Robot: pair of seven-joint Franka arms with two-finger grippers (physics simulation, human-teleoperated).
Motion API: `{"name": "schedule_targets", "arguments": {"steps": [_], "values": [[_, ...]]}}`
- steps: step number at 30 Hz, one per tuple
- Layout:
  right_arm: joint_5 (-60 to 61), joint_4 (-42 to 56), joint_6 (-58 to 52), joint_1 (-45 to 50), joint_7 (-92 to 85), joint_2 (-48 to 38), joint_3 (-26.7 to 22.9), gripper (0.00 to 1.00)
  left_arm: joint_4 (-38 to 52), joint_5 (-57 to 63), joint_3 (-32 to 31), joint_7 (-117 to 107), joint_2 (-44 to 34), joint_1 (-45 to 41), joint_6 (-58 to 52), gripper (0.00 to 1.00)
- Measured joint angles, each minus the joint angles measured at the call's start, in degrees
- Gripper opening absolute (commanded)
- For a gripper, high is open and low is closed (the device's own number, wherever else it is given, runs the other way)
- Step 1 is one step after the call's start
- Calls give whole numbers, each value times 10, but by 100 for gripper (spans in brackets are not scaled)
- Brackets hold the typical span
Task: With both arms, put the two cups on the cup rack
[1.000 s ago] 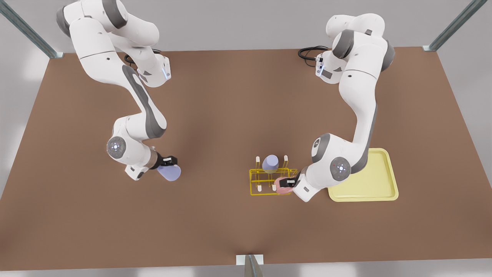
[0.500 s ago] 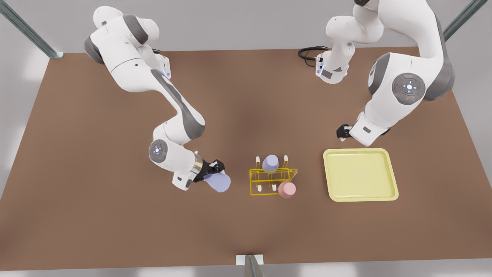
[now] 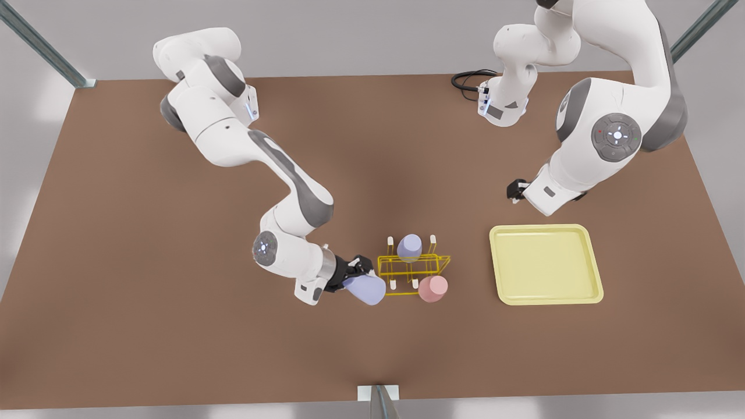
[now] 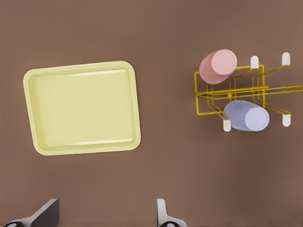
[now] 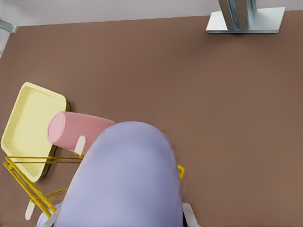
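The yellow wire cup rack [image 3: 407, 269] stands mid-table. An upside-down lavender cup [image 3: 409, 247] sits on a far peg, and the pink cup [image 3: 433, 288] sits on the near peg at the front view's right. Both also show in the left wrist view, the pink cup [image 4: 218, 66] and lavender cup [image 4: 246, 117] on the rack [image 4: 208, 101]. My right gripper [image 3: 355, 270] is shut on a second, tilted lavender cup [image 3: 365, 289] [image 5: 125, 179] at the rack's near corner on the front view's left. My left gripper [image 3: 515, 190] [image 4: 105, 213] hangs open and empty, raised behind the tray.
A pale-yellow flat tray [image 3: 547, 265] [image 4: 83, 108] lies to the front view's right of the rack. A black cable [image 3: 468, 78] loops at the back edge. A metal post [image 3: 378, 400] stands at the near edge, and frame posts stand at the back corners.
My right gripper carried the lavender cup toward the front view's right, up to the rack. My left gripper let go of the pink cup on its peg and withdrew behind the tray.
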Motion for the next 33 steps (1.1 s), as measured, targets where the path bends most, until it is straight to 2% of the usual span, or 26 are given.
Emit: {"name": "schedule_targets", "arguments": {"steps": [7,23,24,25,26,33], "values": [[1,35,3,20,0,30,8,82,0,0,0,13,0,0,-2,100],[-2,50,20,43,-2,63,4,82,0,1,0,28,3,-1,-2,100],[-3,50,21,43,-2,64,4,83,0,1,0,28,3,-1,-2,100],[-3,50,22,43,-2,64,4,97,0,1,0,29,3,-2,-2,100],[-4,50,23,43,-2,64,4,100,0,1,0,29,3,-2,-2,100],[-6,63,26,45,1,64,6,98,0,2,-1,31,3,-4,-2,100]]}}
